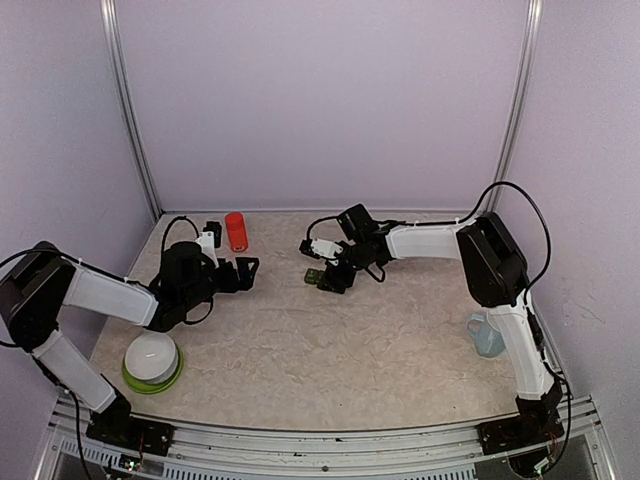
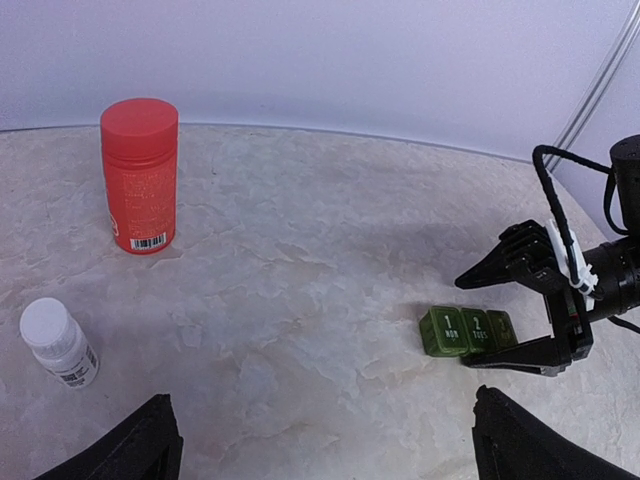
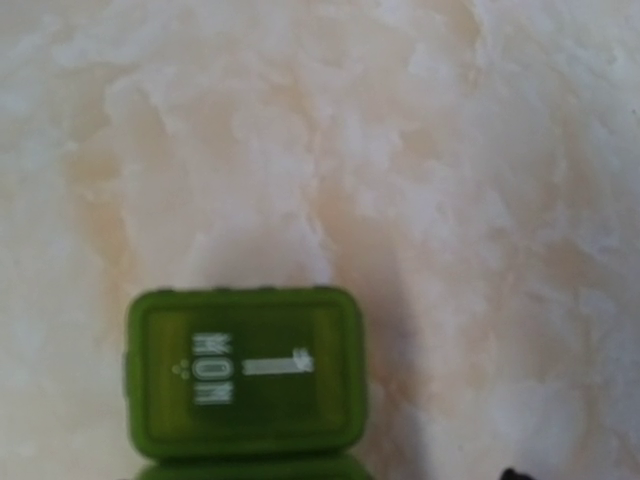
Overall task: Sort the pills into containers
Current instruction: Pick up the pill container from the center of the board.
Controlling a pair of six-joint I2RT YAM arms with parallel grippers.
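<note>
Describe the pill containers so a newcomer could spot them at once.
Near the middle of the marbled table, look between the jaws of the right gripper. The containers sit there: a low dark green strip of joined square boxes, marked MON, unlike the round red bottle and white bottle.

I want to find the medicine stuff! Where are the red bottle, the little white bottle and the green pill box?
red bottle (image 2: 140,190): left wrist view, on its labelled body.
little white bottle (image 2: 46,318): left wrist view, on its cap.
green pill box (image 2: 446,332): left wrist view, on the lid marked MON.
</note>
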